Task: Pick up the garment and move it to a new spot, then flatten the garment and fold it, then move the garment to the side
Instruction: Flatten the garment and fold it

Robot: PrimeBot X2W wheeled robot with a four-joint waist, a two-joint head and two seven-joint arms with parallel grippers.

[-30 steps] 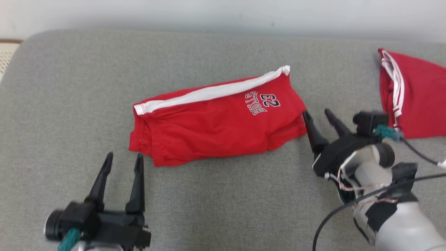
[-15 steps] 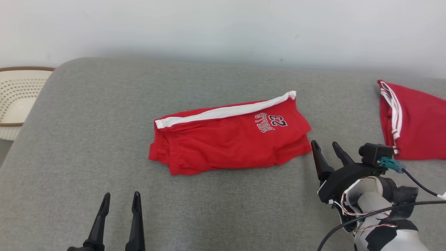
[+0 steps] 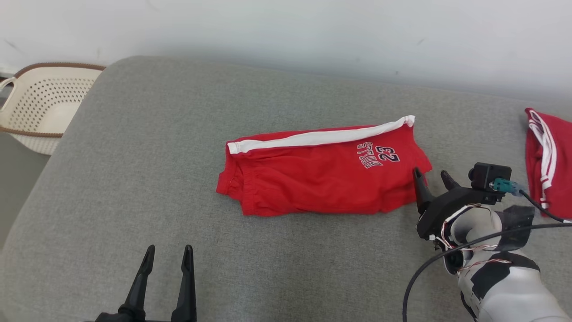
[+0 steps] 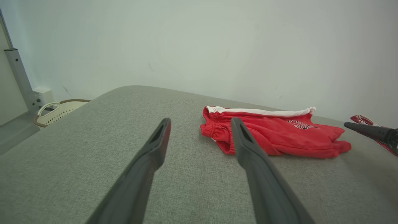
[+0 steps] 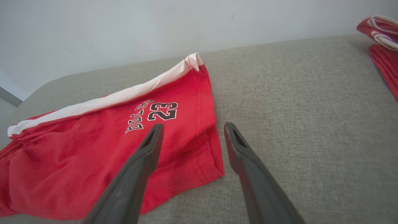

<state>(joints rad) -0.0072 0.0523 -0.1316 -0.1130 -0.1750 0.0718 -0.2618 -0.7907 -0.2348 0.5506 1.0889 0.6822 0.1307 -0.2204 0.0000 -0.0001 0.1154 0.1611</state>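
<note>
The garment [image 3: 321,174], red shorts with a white side stripe and the number 23, lies folded into a long strip in the middle of the grey cushion [image 3: 134,179]. My right gripper [image 3: 430,173] stands open at its right end, one finger over the hem corner, the other over bare cushion. In the right wrist view the right gripper [image 5: 193,126] straddles the hem of the shorts [image 5: 93,140] with nothing held. My left gripper [image 3: 170,248] is open near the front edge, well short of the garment's left end. The left wrist view shows the left gripper [image 4: 201,121] pointing toward the shorts [image 4: 279,137].
A second red garment [image 3: 547,165] with white stripes lies at the far right of the cushion, also visible as the red garment [image 5: 382,37] in the right wrist view. A cream perforated basket [image 3: 44,103] sits off the left end. A pale wall runs behind.
The head camera has shifted, moving the whole picture. My left gripper has drawn back from the garment's front left corner toward me. The right gripper stays at the right hem. The garment lies as before.
</note>
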